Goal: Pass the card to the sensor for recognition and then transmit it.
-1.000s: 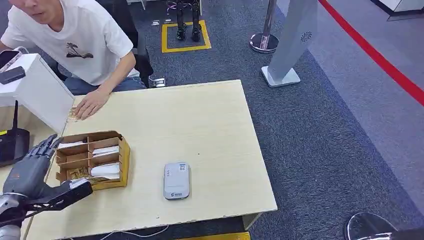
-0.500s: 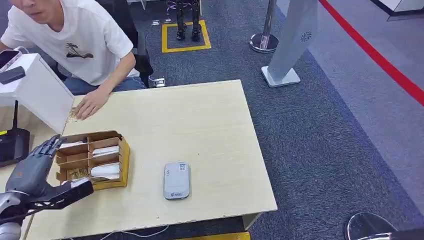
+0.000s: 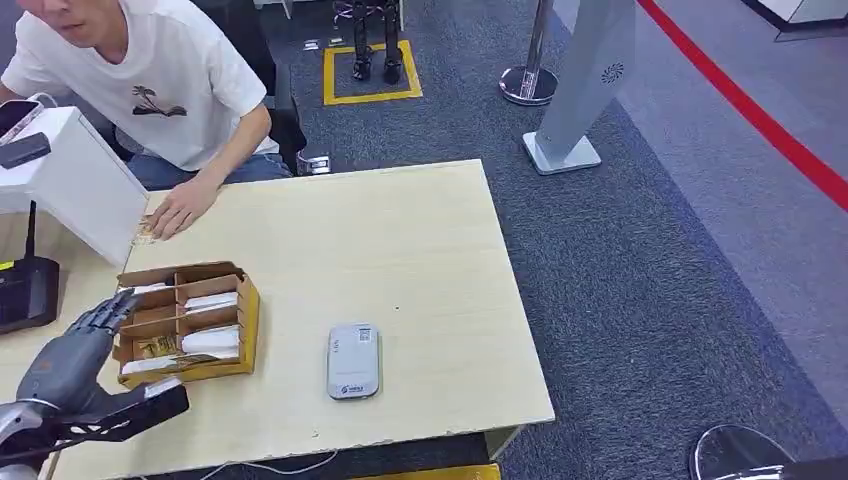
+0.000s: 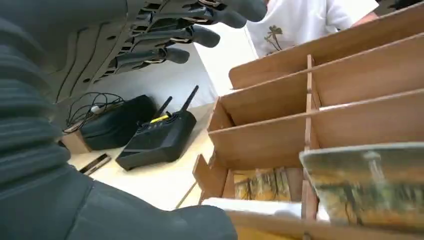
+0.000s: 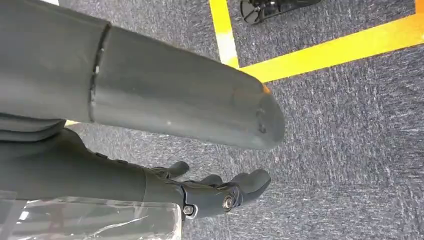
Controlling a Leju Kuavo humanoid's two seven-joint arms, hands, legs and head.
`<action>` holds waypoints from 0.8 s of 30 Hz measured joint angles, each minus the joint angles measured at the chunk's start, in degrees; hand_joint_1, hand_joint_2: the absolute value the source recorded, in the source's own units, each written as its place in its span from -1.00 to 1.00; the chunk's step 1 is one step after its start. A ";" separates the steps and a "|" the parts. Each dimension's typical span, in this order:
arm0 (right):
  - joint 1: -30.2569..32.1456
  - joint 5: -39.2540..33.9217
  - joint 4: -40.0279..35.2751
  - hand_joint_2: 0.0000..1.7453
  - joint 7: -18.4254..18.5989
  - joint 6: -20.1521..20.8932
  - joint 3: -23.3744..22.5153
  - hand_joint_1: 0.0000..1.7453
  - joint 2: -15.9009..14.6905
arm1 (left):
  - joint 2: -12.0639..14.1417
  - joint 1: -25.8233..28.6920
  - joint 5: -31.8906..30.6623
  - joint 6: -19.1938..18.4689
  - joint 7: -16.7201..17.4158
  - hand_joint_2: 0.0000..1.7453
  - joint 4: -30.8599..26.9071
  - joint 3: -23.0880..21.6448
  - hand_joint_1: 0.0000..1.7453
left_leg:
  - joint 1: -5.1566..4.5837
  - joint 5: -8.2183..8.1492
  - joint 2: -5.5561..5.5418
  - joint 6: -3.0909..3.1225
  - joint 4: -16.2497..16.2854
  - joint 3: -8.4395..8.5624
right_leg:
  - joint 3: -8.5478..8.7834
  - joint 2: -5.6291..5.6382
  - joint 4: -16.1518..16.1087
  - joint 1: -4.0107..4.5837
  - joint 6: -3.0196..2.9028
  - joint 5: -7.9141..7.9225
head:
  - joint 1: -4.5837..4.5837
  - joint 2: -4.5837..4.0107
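Head view, far left: shows a black router (image 3: 25, 295) by the table (image 3: 400, 250) edge and, just below it, the left hand (image 3: 70, 355) reaching in at the near left corner of the cardboard tray (image 3: 250, 325). Finds the fingers (image 4: 195, 35) stretched out and fanned along the tray's left wall, the thumb (image 4: 150, 220) held far from them across the tray's front, so wide and gripping nothing that can be made out. Cannot tell whether the thumb tip touches the pale card edge beside it.

Moving right, places the card (image 3: 150, 364) in the tray's front compartment, leaning up among other pale cards in the neighbouring slots. From the left wrist view, reads one card (image 4: 370, 187) as thin and stiff, printed with a yellow-green landscape, leaning up at the front wall; looks light and easy to slip from a pinch.

Further right, sets the sensor (image 3: 353, 361), a small grey-white box, flat on the table, well apart from the tray, with nothing on it. At the far side, notes a person's hand (image 3: 180, 208) resting on the table top.

Puts the task at its very start: no card lifted yet, nothing presented to the sensor, no handover made. Leaves the pick, the pass over the sensor and the transfer all to do.

Right wrist view: catches the right hand (image 5: 220, 192) hanging over grey carpet, fingers loosely bent and apart from the thumb, holding nothing.
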 joint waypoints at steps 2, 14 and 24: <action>0.02 -0.07 0.00 -1.00 -0.04 0.00 0.00 -1.00 0.00 | 0.37 0.62 0.04 -0.02 0.09 1.00 -0.72 -0.09 -1.00 | 0.00 0.00 0.00 0.00 0.00 0.00 | 0.00 0.00 0.00 0.00 0.00 0.00 | 0.00 0.00; 0.21 0.00 0.02 -1.00 0.00 -0.04 0.00 -1.00 0.00 | 1.31 3.34 0.57 0.00 0.85 1.00 -2.64 -0.26 -1.00 | 0.00 0.00 0.00 0.00 0.00 0.00 | 0.01 0.00 0.00 0.00 0.00 0.00 | 0.02 0.00; 0.22 0.11 0.02 -1.00 0.02 -0.04 0.00 -1.00 0.00 | 1.31 3.68 0.57 0.00 0.85 1.00 -2.67 -0.26 -1.00 | 0.00 0.00 -0.01 0.00 0.00 0.00 | 0.01 -0.01 0.00 0.00 0.00 0.00 | 0.02 -0.02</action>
